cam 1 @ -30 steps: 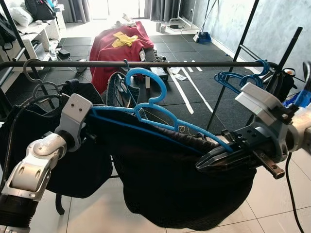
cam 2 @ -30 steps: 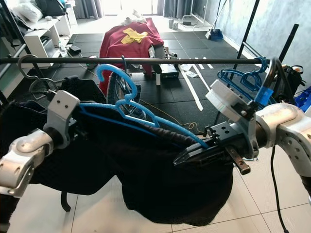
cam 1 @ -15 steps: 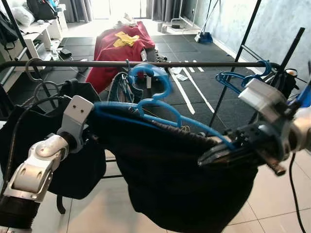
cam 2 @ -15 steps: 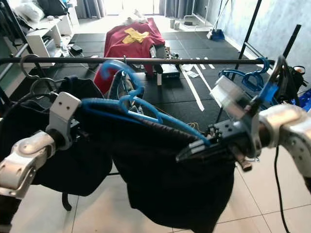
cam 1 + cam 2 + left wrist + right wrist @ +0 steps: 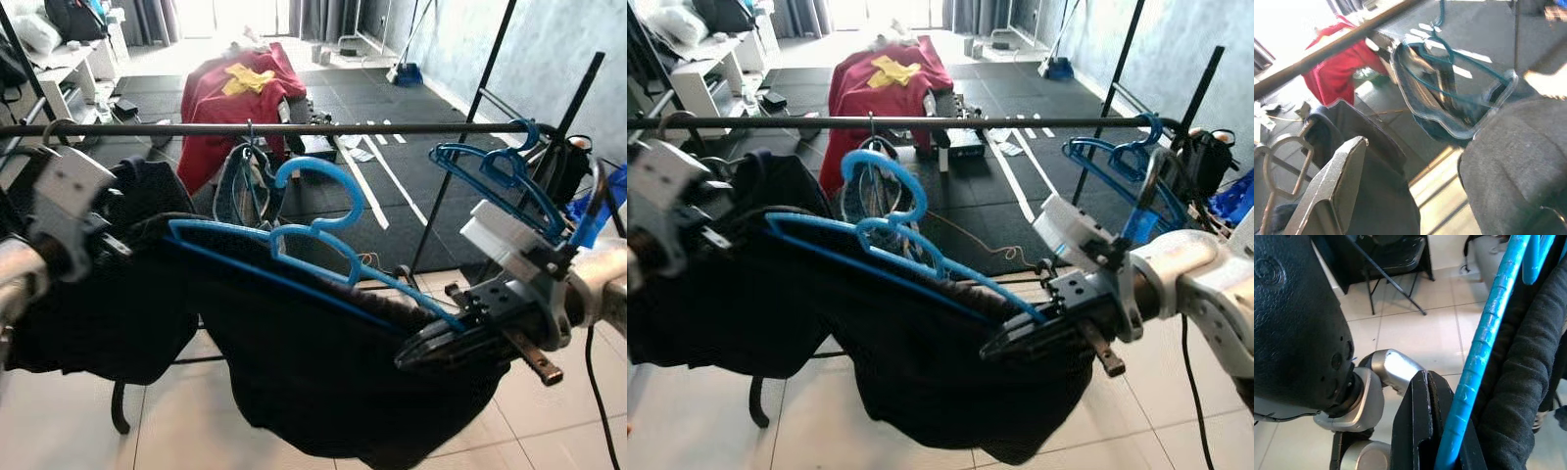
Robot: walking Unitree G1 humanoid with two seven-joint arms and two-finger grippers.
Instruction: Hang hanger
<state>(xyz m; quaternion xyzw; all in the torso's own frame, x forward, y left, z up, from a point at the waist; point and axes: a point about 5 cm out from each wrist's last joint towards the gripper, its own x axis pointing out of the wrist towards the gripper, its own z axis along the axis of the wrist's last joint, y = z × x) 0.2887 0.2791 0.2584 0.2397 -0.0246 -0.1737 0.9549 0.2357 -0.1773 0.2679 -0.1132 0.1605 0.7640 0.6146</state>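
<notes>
Gripping one blue hanger: right claw; two spare hangers on rail.

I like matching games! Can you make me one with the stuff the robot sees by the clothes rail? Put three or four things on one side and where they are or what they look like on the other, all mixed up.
Things:
1. blue hanger
2. red cloth
3. empty blue hangers
4. right gripper

Places or states:
A. hooked on the rail at its right end
B. draped over something on the dark floor mats behind the rail
C. shut on one end of the hanger
D. carrying a black garment, hook not yet over the rail

Pairs: 1-D, 2-B, 3-A, 4-C
</notes>
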